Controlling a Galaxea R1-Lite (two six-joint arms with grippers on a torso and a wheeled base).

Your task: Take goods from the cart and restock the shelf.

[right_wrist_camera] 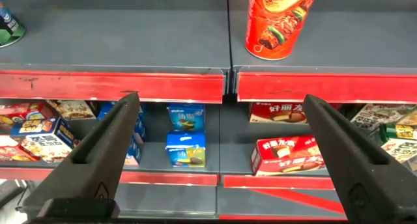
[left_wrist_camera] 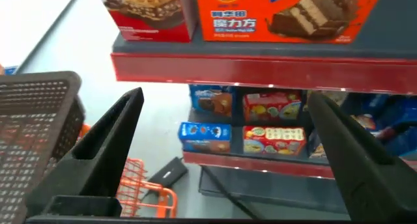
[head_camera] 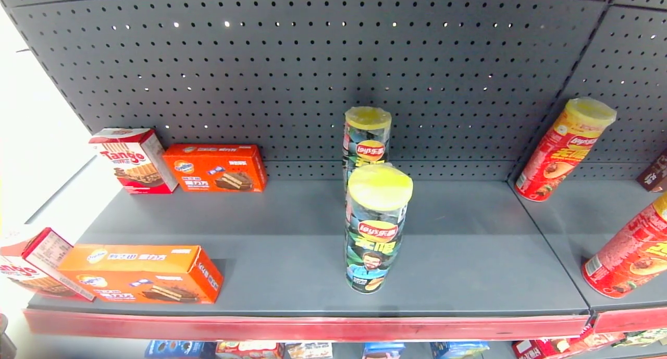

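On the shelf (head_camera: 469, 255) two yellow-lidded chip cans (head_camera: 374, 234) (head_camera: 366, 140) stand upright; left gripper (left_wrist_camera: 225, 97) and right gripper (right_wrist_camera: 221, 99) gape empty

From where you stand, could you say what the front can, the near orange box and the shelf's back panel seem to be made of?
Front can: likely cardboard tube with glossy printed wrap, yellow plastic-looking lid.
Near orange box: glossy printed cardboard, folded edges.
Back panel: probably painted metal, matte grey, punched with holes.

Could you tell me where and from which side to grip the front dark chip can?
Probably grip the front chip can around its round middle, coming in level from the open front of the shelf. It stands upright with clear space either side, while a second can blocks the back.
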